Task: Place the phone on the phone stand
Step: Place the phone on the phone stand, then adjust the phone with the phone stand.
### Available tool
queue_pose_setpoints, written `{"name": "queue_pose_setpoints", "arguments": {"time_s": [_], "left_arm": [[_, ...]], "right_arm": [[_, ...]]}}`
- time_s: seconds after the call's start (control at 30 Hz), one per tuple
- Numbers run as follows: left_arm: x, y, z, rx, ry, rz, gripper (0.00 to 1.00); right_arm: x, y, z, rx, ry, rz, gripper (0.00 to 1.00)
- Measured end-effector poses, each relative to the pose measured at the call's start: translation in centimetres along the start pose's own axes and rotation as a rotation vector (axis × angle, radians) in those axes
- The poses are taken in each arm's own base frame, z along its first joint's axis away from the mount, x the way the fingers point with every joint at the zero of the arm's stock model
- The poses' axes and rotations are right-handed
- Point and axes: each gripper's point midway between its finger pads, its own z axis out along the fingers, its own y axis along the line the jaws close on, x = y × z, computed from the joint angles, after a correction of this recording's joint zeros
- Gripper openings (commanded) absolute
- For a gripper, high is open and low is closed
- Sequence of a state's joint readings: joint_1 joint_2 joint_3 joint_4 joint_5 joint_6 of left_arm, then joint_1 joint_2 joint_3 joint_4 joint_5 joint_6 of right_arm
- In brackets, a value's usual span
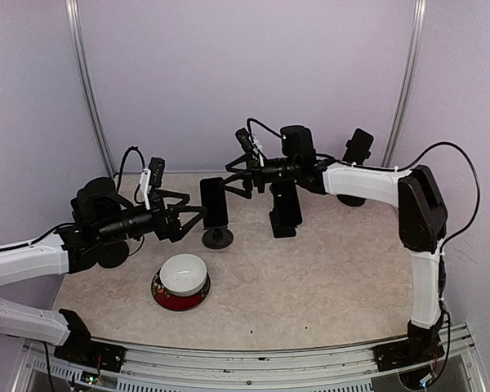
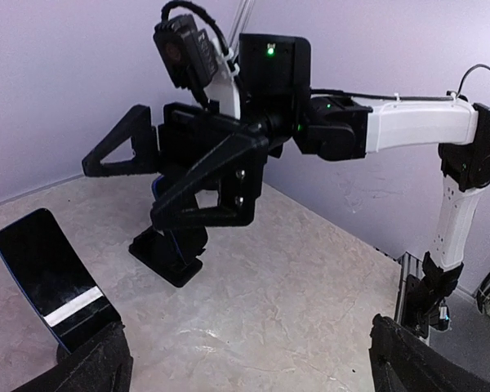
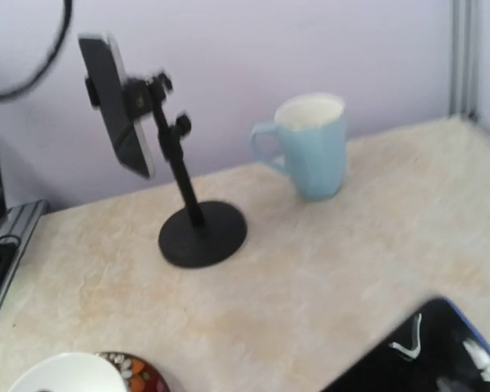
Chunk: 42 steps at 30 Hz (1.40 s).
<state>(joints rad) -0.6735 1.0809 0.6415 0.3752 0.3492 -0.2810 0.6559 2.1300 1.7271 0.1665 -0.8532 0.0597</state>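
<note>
Bowl (image 1: 181, 280): white inside and outside, upright on red plate with what may be a floral pattern.
Mug (image 3: 310, 147): pale blue, upright, near the back wall.
Table (image 1: 327, 278): beige, marbled.
Wall (image 1: 245, 65): lilac.

Phone (image 3: 114, 102) on stand (image 3: 200, 233) near mug (image 3: 310, 147)

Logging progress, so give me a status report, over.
Left fingers open, right fingers open, both empty. Phone seated on phone stand. Nothing in the way; bowl sits clear.
</note>
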Motion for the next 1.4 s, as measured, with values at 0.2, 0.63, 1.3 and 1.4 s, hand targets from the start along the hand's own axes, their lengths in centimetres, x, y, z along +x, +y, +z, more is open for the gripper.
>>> {"name": "queue_pose_setpoints", "arguments": {"time_s": [0.2,0.63,1.3,1.4], "left_arm": [[2.4,-2.4,1.2,0.064,0.061,0.05,0.99],[10.9,-2.7,2.5,0.081,0.253,0.101,0.99],[20.5,-2.1,4.4,0.086,0.438,0.242,0.99],[20.6,-2.0,4.7,0.087,0.434,0.246,0.99]], "right_arm": [[-3.4,2.8,-4.0,0.1,-0.019,-0.093,1.0],[5.3,5.2,-9.6,0.363,0.134,-0.032,1.0],[17.3,7.2,-15.6,0.765,0.341,-0.046,1.0],[17.4,4.8,-17.1,0.91,0.355,-0.029,1.0]]}}
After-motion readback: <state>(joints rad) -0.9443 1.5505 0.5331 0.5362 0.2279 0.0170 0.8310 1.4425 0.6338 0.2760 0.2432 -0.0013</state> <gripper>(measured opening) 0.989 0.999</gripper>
